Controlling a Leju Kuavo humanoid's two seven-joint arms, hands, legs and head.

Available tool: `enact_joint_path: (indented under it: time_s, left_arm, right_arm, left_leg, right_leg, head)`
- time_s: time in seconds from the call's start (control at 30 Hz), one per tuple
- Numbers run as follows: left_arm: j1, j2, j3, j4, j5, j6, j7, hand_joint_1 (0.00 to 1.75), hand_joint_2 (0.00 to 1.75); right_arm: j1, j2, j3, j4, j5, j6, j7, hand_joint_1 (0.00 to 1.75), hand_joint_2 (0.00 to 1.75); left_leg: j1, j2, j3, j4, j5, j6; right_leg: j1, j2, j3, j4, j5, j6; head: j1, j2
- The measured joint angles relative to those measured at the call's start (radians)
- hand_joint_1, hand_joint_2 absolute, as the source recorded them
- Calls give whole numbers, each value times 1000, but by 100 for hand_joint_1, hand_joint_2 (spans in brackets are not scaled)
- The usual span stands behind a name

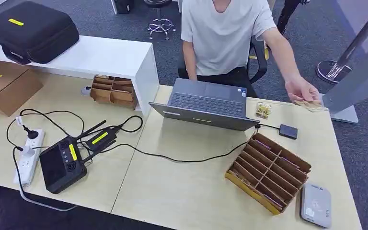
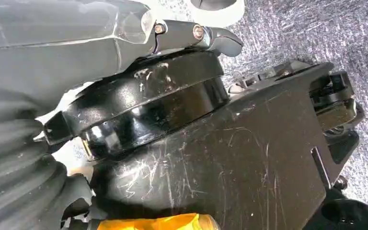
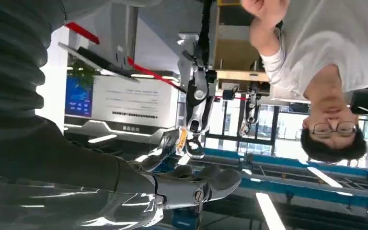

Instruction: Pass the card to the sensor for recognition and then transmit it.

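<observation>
Pale wood desk [image 1: 187, 191], laptop [image 1: 206, 103] at the far edge, card rack [image 1: 268, 172] and grey sensor [image 1: 316, 205] near the right corner, handy for scanning. Cards [image 1: 310, 104] under the person's hand [image 1: 301, 89]. Right hand [image 3: 191, 184] empty, fingers loose; left hand [image 2: 191, 33] can't tell.

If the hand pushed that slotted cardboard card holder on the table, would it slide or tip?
Probably slide. The cardboard card holder sits low and wide, so tipping seems unlikely. It looks light, thin-walled and mostly empty, so a push could skid it on the smooth table. Its thin dividers may bend under a squeeze.
</observation>
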Motion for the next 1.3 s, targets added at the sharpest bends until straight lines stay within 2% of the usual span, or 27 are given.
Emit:
enact_joint_path:
  time_s: [0.07,0.17,0.23,0.33,0.57,0.63,0.67,0.7,0.97,1.0,1.3]
  left_arm:
    - [-1,0,-7,0,-1,0,0,0,175]
    - [-1,0,-11,0,-7,0,0,0,175]
    - [-4,0,-22,0,-23,0,4,0,175]
    - [-15,-1,-38,0,-39,0,13,0,175]
    - [-15,-1,-39,0,-40,0,13,0,175]
    - [-18,-1,-51,0,-53,0,15,0,175]
    - [-17,-2,-60,0,-72,24,-15,0,175]
    - [-9,-13,-76,0,-103,89,-123,0,175]
    - [-15,-14,-78,0,-76,44,-129,0,175]
    - [-15,-14,-78,0,-74,40,-130,0,0]
    - [-16,-13,-78,4,-56,19,-141,0,0]
  right_arm:
    - [-36,15,66,16,3,-5,3,0,175]
    - [-77,33,121,32,18,-6,6,0,175]
    - [-169,99,187,85,99,-21,25,0,175]
    - [-282,196,316,187,164,-90,67,0,175]
    - [-291,206,330,199,167,-98,72,0,175]
    - [-384,303,436,301,176,-148,111,0,175]
    - [-430,365,491,367,175,-169,132,0,175]
    - [-458,418,525,430,170,-188,151,0,175]
    - [-499,507,558,520,158,-194,153,0,175]
    - [-502,512,561,525,156,-196,150,0,175]
    - [-526,545,564,566,143,-201,139,0,175]
  left_leg:
    - [0,-1,0,0,0,0]
    - [0,-2,-3,0,0,0]
    - [2,2,-3,-1,0,0]
    - [2,5,-1,-1,0,0]
    - [2,5,0,-1,0,0]
    - [3,4,0,-1,2,-2]
    - [4,3,0,-1,2,-2]
    - [5,3,-1,0,2,-2]
    - [4,-1,-2,0,3,-2]
    - [4,-2,-3,0,3,-2]
    - [4,-4,-4,0,3,-2]
  right_leg:
    - [0,-1,0,0,0,0]
    - [0,-3,-1,1,0,0]
    - [1,3,-1,1,0,0]
    - [2,5,-1,1,1,-1]
    - [2,5,-1,1,1,-1]
    - [3,4,-1,1,2,-2]
    - [4,4,-1,1,3,-3]
    - [4,3,-2,1,3,-3]
    - [4,0,-2,1,3,-3]
    - [4,-1,-2,1,3,-3]
    - [3,-3,-2,1,3,-3]
  head:
    - [0,0]
    - [0,0]
    - [0,0]
    - [0,0]
    - [0,0]
    - [0,0]
    - [0,0]
    - [0,0]
    - [0,0]
    - [0,0]
    - [0,0]
